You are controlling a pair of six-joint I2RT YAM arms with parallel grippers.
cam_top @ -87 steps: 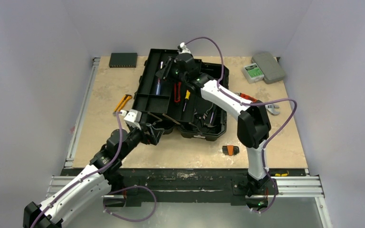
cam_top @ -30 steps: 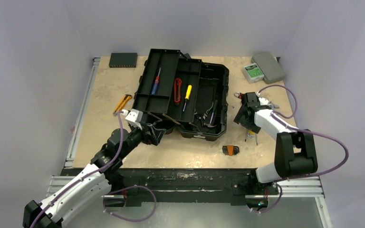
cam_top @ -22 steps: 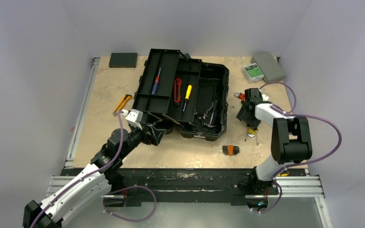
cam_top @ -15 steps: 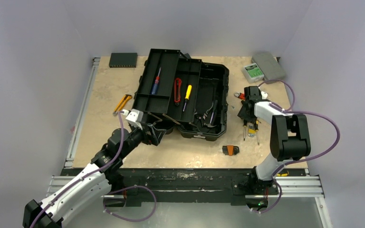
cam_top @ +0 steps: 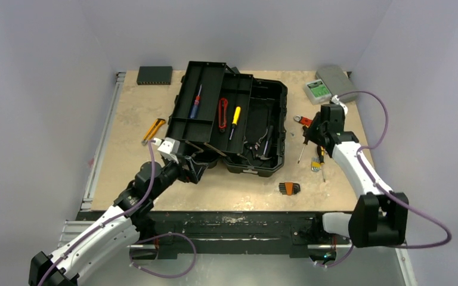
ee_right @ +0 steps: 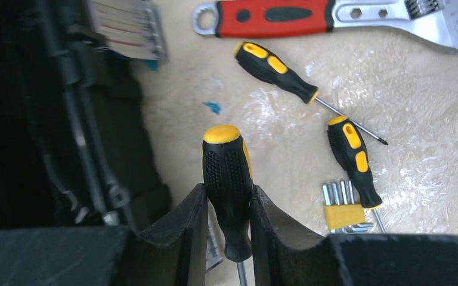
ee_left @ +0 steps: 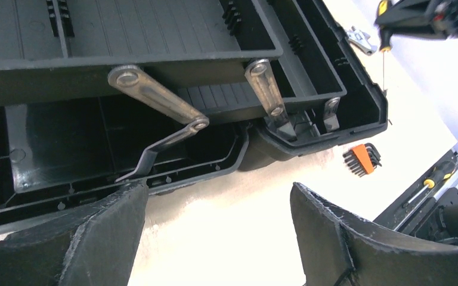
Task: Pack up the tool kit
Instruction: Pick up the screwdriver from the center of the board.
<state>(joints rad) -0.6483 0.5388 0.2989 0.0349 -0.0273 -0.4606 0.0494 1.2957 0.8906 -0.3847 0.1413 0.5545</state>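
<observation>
As seen from overhead, logged a mottled beige tabletop (cam_top: 232, 190) boxed in by pale lilac-grey walls. Found the black toolbox (cam_top: 284, 128) at mid-table, opened out, trays fanned leftward, carrying a blue-handled screwdriver (cam_top: 195, 106), a red tool (cam_top: 222, 113) and a yellow-handled screwdriver (cam_top: 235, 116). Noted left of the toolbox a yellow utility knife (cam_top: 153, 128), past its far-left corner a thin black device (cam_top: 154, 74), past its far-right corner a grey case (cam_top: 341, 80), before its front wall an orange hex-key set (cam_top: 288, 188). Saw loose to the toolbox's right a red-handled wrench (ee_right: 274, 13), two black-and-yellow screwdrivers (ee_right: 277, 71) and a yellow hex-key holder (ee_right: 343, 214). Observed right gripper (ee_right: 228, 192) held above that cluster, arm reaching forward, jaws clamped on the handle of a third screwdriver (ee_right: 225, 155), shaft hanging down. Observed left gripper (ee_left: 216, 187) low at the toolbox's front-left corner, jaws wide apart, holding nothing.
</observation>
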